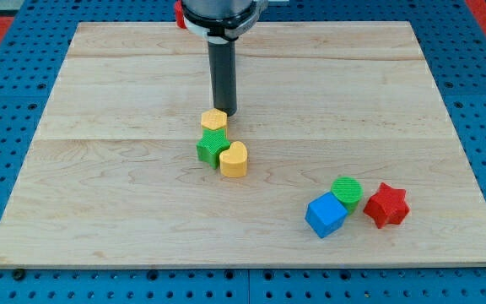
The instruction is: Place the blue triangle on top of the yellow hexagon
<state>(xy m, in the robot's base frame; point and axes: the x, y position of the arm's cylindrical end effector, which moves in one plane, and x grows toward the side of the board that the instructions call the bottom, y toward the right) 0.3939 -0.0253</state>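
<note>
A yellow hexagon [214, 120] lies near the board's middle. My tip [225, 113] rests just to the right of it, at its upper right edge, touching or nearly touching. A green star [212, 146] sits directly below the hexagon and touches it. A yellow heart [234, 159] touches the star's lower right. No blue triangle shows in this view. The only blue block [325, 214] looks like a cube and lies at the lower right, far from my tip.
A green cylinder [346, 192] and a red star [386, 205] sit beside the blue block at the lower right. A red object [178, 13] peeks out behind the arm at the view's top. The wooden board [99, 186] lies on a blue pegboard.
</note>
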